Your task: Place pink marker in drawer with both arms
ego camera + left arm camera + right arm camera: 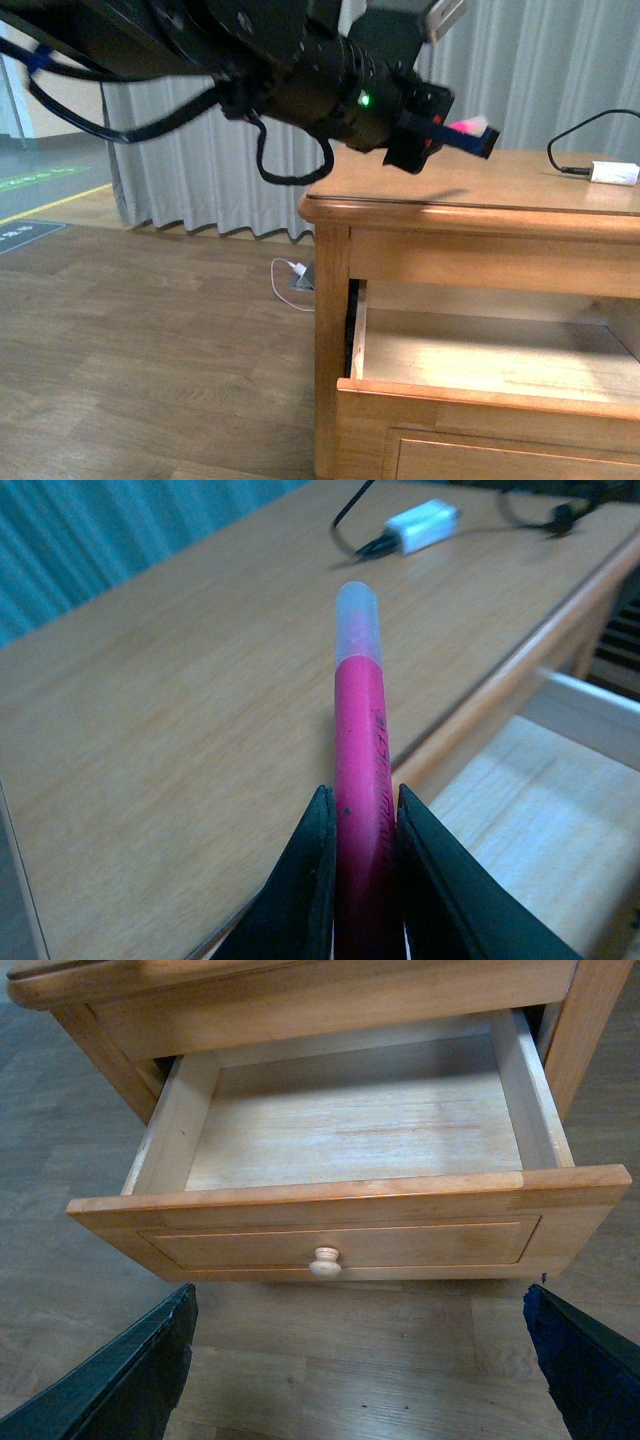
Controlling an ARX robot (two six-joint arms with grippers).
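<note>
Marker is picked up, drawer is open, drop not done yet. Left gripper (458, 138) is pinched on the pink marker (360, 730); both fingers press the lower barrel and the pale cap end sticks out forward. In the front view the marker hangs in the air over the near left part of the cabinet top (520, 190), not touching it, close to the front edge.

The drawer (340, 1192) is pulled out below, toward the near side, and its inside looks bare: no marker in it. The knob (325, 1261) is on the front panel, untouched. Right gripper (358, 1305) hangs in front of the drawer front with its fingers spread wide, holding nothing, just clear of the knob.

Left to do, by my read: carry the marker forward past the top's edge, lower it over the open drawer, release. Closing the drawer is probably the right arm's job, since it is lined up with the knob.

Other things: white adapter (613, 172) with a black cable (575, 135) on the far right of the top, well apart from the marker. A small white charger (300, 272) lies on the floor by the grey curtain (200, 170), left of the cabinet.

In the way: the top's front lip sits between marker and drawer, so the gripper has to clear it before going down. Otherwise the path looks free; the right gripper is low and near, outside the drawer.
</note>
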